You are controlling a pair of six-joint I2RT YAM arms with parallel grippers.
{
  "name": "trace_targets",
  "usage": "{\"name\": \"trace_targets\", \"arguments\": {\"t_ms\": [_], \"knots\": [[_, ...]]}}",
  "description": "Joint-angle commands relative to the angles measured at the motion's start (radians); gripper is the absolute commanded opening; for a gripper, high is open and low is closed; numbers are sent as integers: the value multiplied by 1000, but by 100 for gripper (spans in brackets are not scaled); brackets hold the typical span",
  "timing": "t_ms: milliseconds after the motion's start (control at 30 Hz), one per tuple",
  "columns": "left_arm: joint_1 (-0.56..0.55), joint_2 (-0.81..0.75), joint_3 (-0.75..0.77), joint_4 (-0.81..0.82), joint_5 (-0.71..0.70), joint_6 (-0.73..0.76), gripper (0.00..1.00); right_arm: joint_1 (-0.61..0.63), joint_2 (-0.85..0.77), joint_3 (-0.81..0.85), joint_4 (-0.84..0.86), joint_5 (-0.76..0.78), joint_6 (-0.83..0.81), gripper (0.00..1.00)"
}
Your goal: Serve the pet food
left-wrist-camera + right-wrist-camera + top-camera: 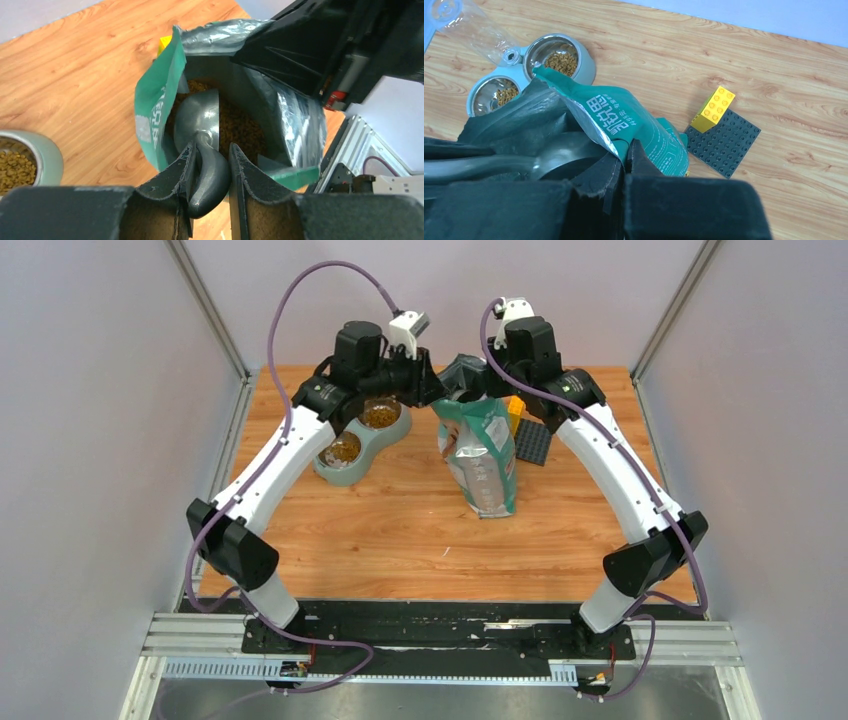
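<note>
scoop (200, 117) handle grasped by left hand (212, 148), bowl just ahead inside bag (155, 110), over pet food (241, 129), bag rim pinched in clenched right hand (626, 152)

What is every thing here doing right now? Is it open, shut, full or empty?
bag: open at the top, standing up.
scoop: head down inside the bag.
pet food: mostly in the bag, some in both cups.
double bowl: both cups partly filled.
left gripper: shut on the scoop's handle.
right gripper: shut on the bag's rim.
yellow brick: at the corner of the grey baseplate.
</note>
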Motion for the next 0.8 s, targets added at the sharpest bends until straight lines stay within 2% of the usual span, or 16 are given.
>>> {"name": "trace_targets", "arguments": {"t_ms": [0, 167, 433, 600, 767], "knots": [[-43, 57, 80, -16, -67, 51, 0, 16, -18, 82, 151, 12, 31, 0], [-53, 153, 170, -99, -156, -16, 0, 16, -14, 82, 140, 36, 43, 0], [-60, 275, 298, -216, -155, -26, 0, 16, -26, 43, 136, 32, 53, 0], [-86, 304, 273, -249, -190, 44, 0, 16, -34, 38, 134, 30, 57, 0], [-93, 347, 255, -278, -143, 40, 0, 16, -39, 27, 131, 41, 57, 0]]}}
